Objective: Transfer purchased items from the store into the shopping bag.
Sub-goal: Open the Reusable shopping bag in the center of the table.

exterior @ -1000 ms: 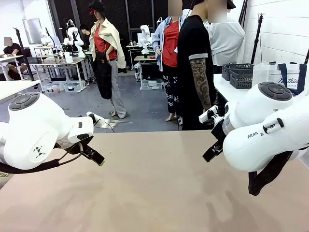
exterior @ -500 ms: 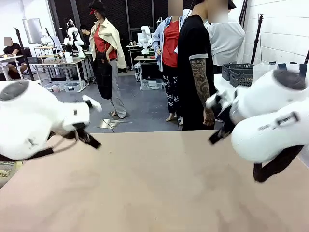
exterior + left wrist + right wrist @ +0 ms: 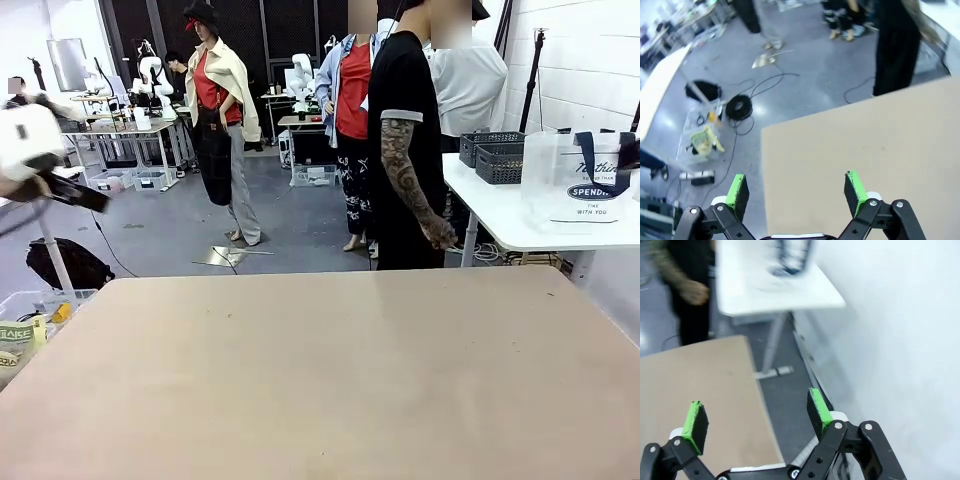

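**As both arms swing outward, the near table opens up**

Where a second ago the two arms crowded the tan table [image 3: 320,380], they have now pulled out to its sides. The left gripper [image 3: 75,192] is a blur high at the far left. Seen from its wrist, it hangs past the table's left edge, its green pads spread wide with nothing between them. The right gripper [image 3: 755,420] looks down past the right edge, equally wide open and empty.

The shopping bag [image 3: 585,180] stands on the white side table [image 3: 500,215] at the far right, with two dark grey baskets [image 3: 500,160] just left of it. The purchased items are too small to make out. The person's hand [image 3: 437,232] hangs beside that table. The transfer probably has not begun and waits on bag and basket being brought over.
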Robot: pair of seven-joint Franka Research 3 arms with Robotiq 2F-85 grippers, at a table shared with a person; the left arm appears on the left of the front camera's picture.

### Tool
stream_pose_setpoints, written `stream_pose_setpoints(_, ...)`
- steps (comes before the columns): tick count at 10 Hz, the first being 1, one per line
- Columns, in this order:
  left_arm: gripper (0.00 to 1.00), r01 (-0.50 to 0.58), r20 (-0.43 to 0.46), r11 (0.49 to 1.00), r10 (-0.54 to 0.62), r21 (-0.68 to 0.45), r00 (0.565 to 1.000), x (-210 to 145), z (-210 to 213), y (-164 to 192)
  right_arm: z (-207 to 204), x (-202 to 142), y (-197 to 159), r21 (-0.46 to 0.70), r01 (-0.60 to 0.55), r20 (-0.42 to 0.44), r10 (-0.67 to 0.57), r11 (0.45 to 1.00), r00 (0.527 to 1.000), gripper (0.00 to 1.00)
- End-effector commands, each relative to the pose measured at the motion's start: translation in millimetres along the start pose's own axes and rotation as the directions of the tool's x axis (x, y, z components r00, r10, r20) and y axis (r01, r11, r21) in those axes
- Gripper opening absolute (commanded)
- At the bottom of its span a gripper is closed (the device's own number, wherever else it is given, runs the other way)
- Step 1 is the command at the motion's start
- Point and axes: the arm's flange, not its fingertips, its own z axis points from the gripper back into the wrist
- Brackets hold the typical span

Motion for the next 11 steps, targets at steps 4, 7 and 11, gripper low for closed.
stream_pose_setpoints(4,1.0,-0.371,0.043,0.928,0.37,0.022,0.928,-123.0,12.1,64.0,-44.9,-126.6,-53.0,-0.006,0.241,-0.095,-0.241,0.97,0.966,1.0)
stream_pose_setpoints(7,1.0,-0.341,-0.009,0.939,0.342,0.053,0.94,-44.0,-4.7,103.7,-57.7,-47.6,-87.6,-0.062,0.228,-0.123,-0.234,0.972,0.965,1.0)
stream_pose_setpoints(11,1.0,-0.341,-0.009,0.939,0.342,0.053,0.94,-44.0,-4.7,103.7,-57.7,-47.6,-87.6,-0.062,0.228,-0.123,-0.234,0.972,0.965,1.0)
